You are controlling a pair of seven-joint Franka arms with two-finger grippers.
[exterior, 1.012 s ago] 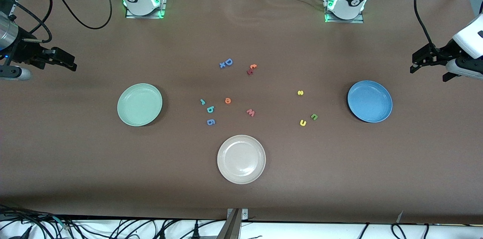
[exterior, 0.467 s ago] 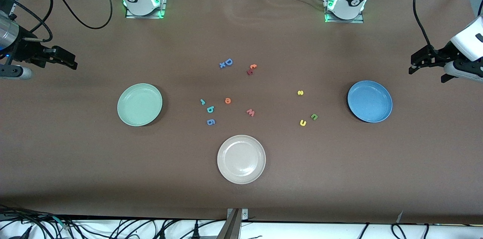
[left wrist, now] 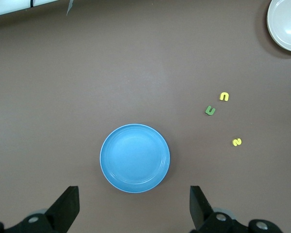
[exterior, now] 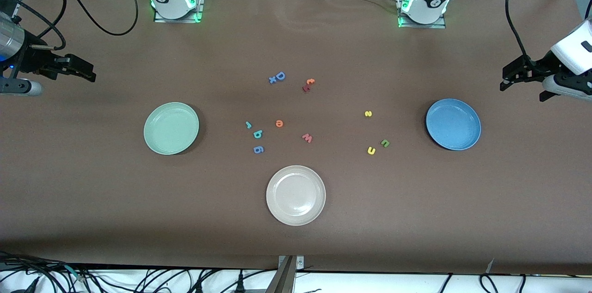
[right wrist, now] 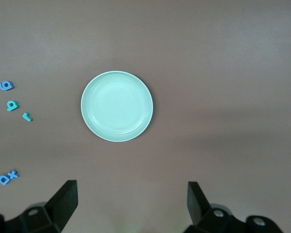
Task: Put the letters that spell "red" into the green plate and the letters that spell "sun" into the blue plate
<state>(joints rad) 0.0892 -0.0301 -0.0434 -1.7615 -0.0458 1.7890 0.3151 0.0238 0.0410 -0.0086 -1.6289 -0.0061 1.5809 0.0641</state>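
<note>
Both grippers hang above the table, fingers apart, gripping nothing. Right gripper (exterior: 85, 74) at frame's left edge; left gripper (exterior: 511, 78) at right edge. Round mint-green plate (exterior: 171, 128) left of centre, round blue plate (exterior: 453, 124) at right. Teal foam "r" (exterior: 248, 124), orange foam "e" (exterior: 279, 123), teal foam "d" (exterior: 258, 134) mid-frame; yellow foam "s" (exterior: 368, 113), green foam arch (exterior: 385, 143), yellow foam arch (exterior: 371, 150) centre-right, all on the brown table (exterior: 92, 200).

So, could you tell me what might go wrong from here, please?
1. The blue "g"-like letter lies right beside the teal "d" and teal "r"; it could be picked by mistake for the green plate.
2. The green arch letter and yellow arch letter lie close together; fingers closing on one may knock the other.
3. The letters are tiny and flat, so a grasp may slip.
</note>
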